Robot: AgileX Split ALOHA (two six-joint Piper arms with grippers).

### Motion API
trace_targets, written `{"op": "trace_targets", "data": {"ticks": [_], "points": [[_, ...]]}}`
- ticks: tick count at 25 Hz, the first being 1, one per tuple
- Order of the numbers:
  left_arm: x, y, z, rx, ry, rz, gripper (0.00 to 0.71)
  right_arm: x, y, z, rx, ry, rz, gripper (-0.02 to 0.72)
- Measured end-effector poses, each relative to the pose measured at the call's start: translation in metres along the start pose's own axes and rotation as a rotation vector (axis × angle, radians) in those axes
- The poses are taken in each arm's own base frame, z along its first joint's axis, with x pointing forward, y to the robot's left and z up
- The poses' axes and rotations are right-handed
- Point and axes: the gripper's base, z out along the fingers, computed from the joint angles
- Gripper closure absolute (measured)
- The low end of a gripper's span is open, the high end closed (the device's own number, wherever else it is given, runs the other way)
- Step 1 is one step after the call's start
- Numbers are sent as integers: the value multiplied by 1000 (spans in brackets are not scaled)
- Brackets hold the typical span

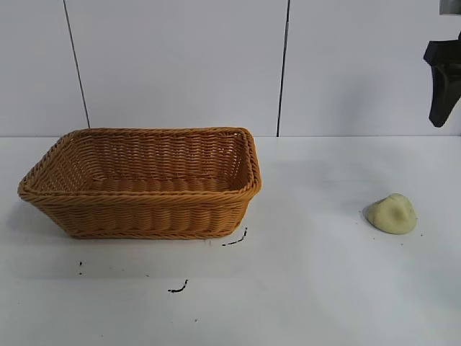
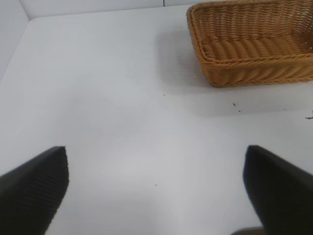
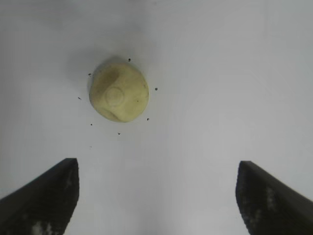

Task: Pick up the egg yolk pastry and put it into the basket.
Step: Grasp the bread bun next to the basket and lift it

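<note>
The egg yolk pastry (image 1: pixel 392 214) lies on the white counter (image 1: pixel 310 288) at the right side of the exterior view, well apart from the basket (image 1: pixel 144 216). It is a small, pale yellow, rounded lump with a smooth matte surface. In the right wrist view the egg yolk pastry (image 3: pixel 119 91) shows a faint circular impression on its top, and a few small dark specks lie scattered on the counter (image 3: pixel 205 98) around it.

The basket stands upright on the counter at the left of centre in the exterior view. It is rectangular, orange-brown wicker with flaring sides and a braided rim. Nothing is visible inside it. Several small dark marks (image 1: pixel 235 241) lie on the counter just in front of the basket's near right corner.

The right claw (image 3: pixel 156 196) is above the counter with its two dark fingers spread wide. It grips nothing. The pastry lies on the counter beyond the fingertips, not between them, and nearer one finger's side than the other's. In the exterior view only part of the right claw (image 1: pixel 443 79) appears, at the upper right edge, raised above the counter and above the pastry.

The left claw (image 2: pixel 156 191) is also wide open and holds nothing. It hangs over a bare stretch of counter (image 2: pixel 122 98). The basket (image 2: pixel 254 68) appears farther off in the left wrist view, clear of the fingers.
</note>
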Motion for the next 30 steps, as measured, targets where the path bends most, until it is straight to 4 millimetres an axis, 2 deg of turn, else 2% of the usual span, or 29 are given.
{"op": "trace_targets", "data": {"ticks": [5, 12, 16, 20, 30], "points": [[0, 0, 0, 0, 0, 0, 14, -2, 2, 7, -3, 12, -42, 80], [0, 0, 0, 0, 0, 0, 14, -5, 33, 7, -30, -18, -121, 80], [0, 0, 0, 0, 0, 0, 14, -8, 41, 10, -43, -34, -133, 80], [0, 0, 0, 0, 0, 0, 14, -9, 43, 33, -58, 13, -122, 80], [0, 0, 0, 0, 0, 0, 14, -10, 44, 114, -58, 118, -116, 80]]}}
